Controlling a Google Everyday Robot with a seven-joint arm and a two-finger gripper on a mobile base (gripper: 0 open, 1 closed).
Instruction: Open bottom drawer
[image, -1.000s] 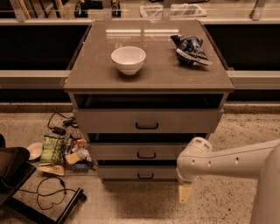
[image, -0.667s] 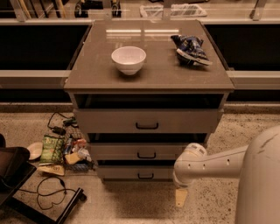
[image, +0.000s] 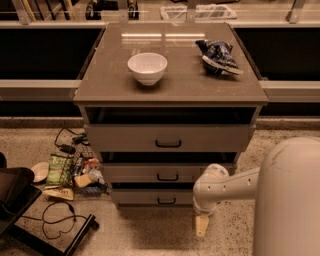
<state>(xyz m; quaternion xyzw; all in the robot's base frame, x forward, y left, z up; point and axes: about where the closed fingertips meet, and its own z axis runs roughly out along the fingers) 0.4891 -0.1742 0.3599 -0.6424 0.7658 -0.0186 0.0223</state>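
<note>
Gripper has edged left since a second ago, toward the lower right corner of the cabinet; the arm shell now fills more of the frame right of the cabinet. White bowl on cabinet top, interior plain white. Blue snack bag at the top's right rear. Bottom drawer is lowest in the cabinet, inside hidden. Gripper hangs just off the drawer front's right end, pointing floorward; grip state cannot be told.
</note>
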